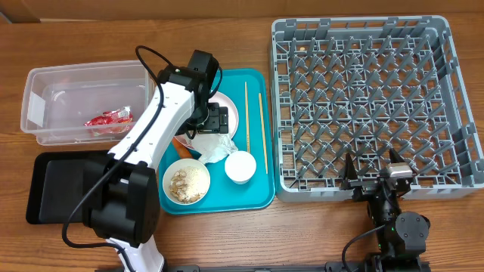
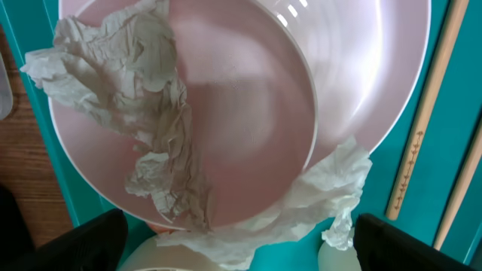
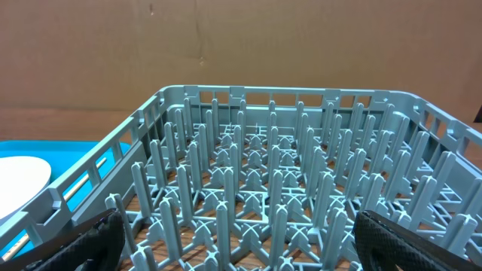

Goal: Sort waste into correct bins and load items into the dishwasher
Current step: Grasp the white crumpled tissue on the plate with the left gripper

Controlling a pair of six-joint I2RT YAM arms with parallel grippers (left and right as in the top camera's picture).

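Overhead, 1 plate [image 1: 231, 113], 1 bowl [image 1: 167, 181], 1 cup [image 1: 240, 168]

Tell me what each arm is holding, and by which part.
Nothing is held. The left gripper hangs with jaws open over the pink plate and napkin; the right gripper sits open by the dish rack.

The plate [image 2: 256, 98] is seen as smooth, glossy pink, with highlights reflected. The napkin [image 2: 158, 105] is shown as wrinkled, matt paper. The rack [image 3: 256, 188] is moulded in matt grey plastic. The table [image 1: 227, 242] is finished in grained wood.
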